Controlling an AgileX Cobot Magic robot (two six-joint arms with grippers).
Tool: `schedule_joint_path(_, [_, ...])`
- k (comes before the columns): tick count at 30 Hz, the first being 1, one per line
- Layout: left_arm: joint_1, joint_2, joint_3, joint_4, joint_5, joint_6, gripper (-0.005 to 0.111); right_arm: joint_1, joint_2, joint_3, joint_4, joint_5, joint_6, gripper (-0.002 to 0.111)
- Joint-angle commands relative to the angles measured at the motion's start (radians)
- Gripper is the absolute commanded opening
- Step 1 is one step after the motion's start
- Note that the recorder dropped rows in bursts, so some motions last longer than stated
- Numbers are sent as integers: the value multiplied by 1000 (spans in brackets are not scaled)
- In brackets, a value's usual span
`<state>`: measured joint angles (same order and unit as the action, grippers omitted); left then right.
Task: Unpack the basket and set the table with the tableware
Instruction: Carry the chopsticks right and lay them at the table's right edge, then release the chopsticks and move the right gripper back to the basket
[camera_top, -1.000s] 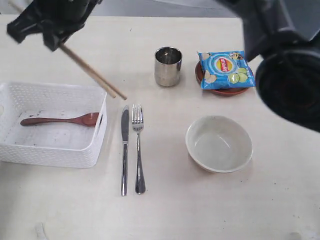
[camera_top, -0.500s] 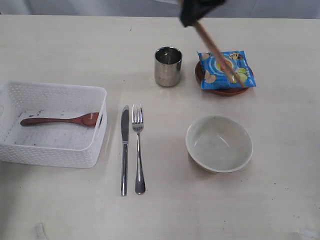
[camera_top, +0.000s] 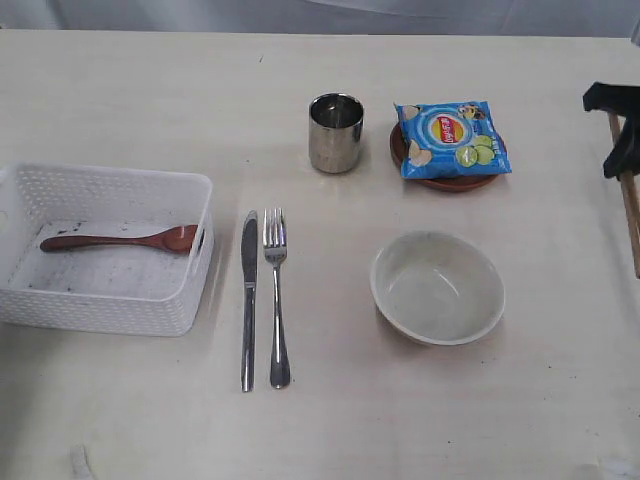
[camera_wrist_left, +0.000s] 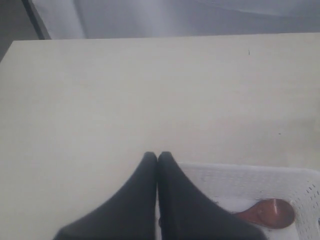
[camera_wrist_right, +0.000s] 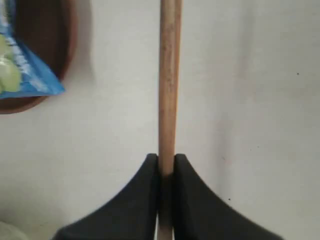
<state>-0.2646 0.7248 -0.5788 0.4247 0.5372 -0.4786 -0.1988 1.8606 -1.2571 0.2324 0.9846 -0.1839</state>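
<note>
While the wooden spoon (camera_top: 120, 240) lies alone in the basket (camera_top: 60, 178) at frame left, I read the left gripper (camera_wrist_left: 157, 156) as pressed together and empty near its rim. At the right edge, well right of the bowl (camera_top: 438, 288), the right gripper (camera_wrist_right: 167, 161) pinches the chopsticks (camera_top: 631, 225). Their long axis runs top to bottom, parallel to the knife (camera_top: 248, 300). I judge a straight descent suffices.

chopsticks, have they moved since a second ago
Yes. The chopsticks travelled rightward, from left of the cup, beside the basket, to the right edge of the exterior view, beyond the bowl.
</note>
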Motion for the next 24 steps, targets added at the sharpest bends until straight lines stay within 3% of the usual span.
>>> schedule_joint_path(1, [3,-5,-7,-8,-10,4,0,9,52,50,4,-68,-52,0])
schedule_joint_path(9, [3,-5,-7,-11,-10,6,0,52,147,61,-10,-93,-85,4])
schedule_joint_path(11, [3,-5,-7,-11,-10,6,0,52,154,61,-10,-97,-85,14])
schedule_joint_path(16, [3,-5,-7,-11,-10,6,0,52,155,61,4,-100,-68,51])
schedule_joint_path(24, [3,-5,-7,-11,-10,6,0,52,37,-69,65,15,-44,52])
